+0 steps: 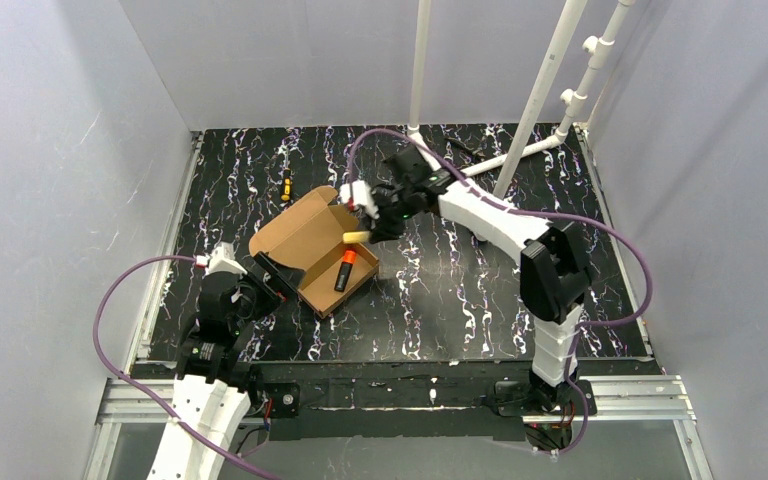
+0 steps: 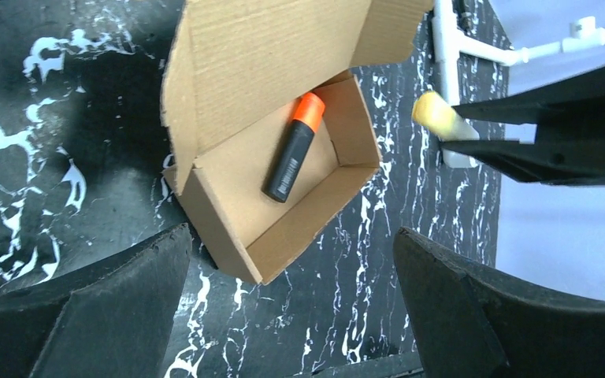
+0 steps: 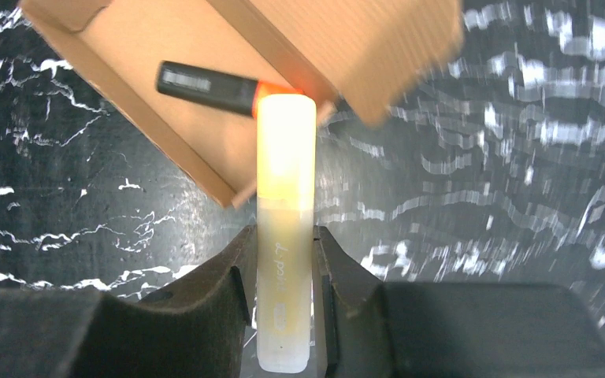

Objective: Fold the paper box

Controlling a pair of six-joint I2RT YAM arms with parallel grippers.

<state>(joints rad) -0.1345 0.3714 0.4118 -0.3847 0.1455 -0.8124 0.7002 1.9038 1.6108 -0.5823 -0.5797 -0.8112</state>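
Left gripper (image 2: 291, 246) sat closest in my left wrist view, fingers (image 2: 110, 315) spread full wide with nothing between them. Past them the paper box (image 2: 228, 185) lay open on the table (image 2: 63, 118), tray formed and lid flap tipped back. I saw a black marker (image 2: 291, 153) with an orange cap flat on the tray floor. Right gripper (image 2: 463, 130) showed at the right edge with a yellow marker (image 2: 433, 112) pinched at its tips, beside the box's right wall and clear of it.

Right wrist view: jaws were partly closed and clamped on the yellow marker's barrel. Its cap pointed at the box's corner and overlapped the orange cap in frame. I couldn't tell if they touched.

Top view: the box sat left of the table's centre, skewed to the edges, lid toward the far-left corner. Left gripper was just beside its near-left wall, contact unclear. The yellow marker hung over the far-right rim. I noted a small pen (image 1: 286, 186) lying apart toward the far edge, and white pipes (image 1: 545, 90) at the far-right corner.
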